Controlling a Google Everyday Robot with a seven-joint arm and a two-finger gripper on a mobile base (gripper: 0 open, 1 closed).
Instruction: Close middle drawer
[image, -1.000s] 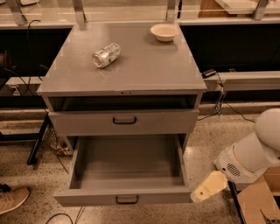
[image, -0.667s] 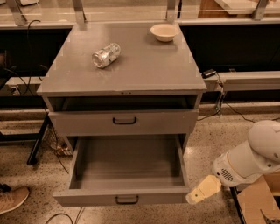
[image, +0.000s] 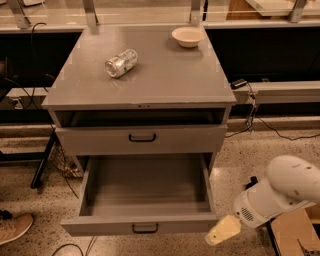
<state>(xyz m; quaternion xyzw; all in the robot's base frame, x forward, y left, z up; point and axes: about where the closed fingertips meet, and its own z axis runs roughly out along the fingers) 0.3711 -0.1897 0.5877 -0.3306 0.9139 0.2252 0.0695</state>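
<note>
The middle drawer (image: 145, 227) is pulled far out of the grey cabinet. Its long, deep tray (image: 147, 182) is empty, and its low front panel has a small black bar handle (image: 145, 228). My gripper (image: 223, 234), cream-tipped on a white arm (image: 280, 192), hangs low just right of the drawer front's right corner. It is close to the panel, and I cannot tell whether it touches it. It holds nothing that I can see.
Above it, another drawer front with a black handle (image: 142, 137) stands slightly out. A glass jar (image: 121, 62) and a cream bowl (image: 187, 36) lie on the cabinet top (image: 165, 80). A shoe (image: 14, 227) is at lower left and a cardboard box (image: 295, 232) at lower right.
My arm and gripper have moved left and a little down, closer to the right corner of the open drawer's front. The drawer has not moved.
</note>
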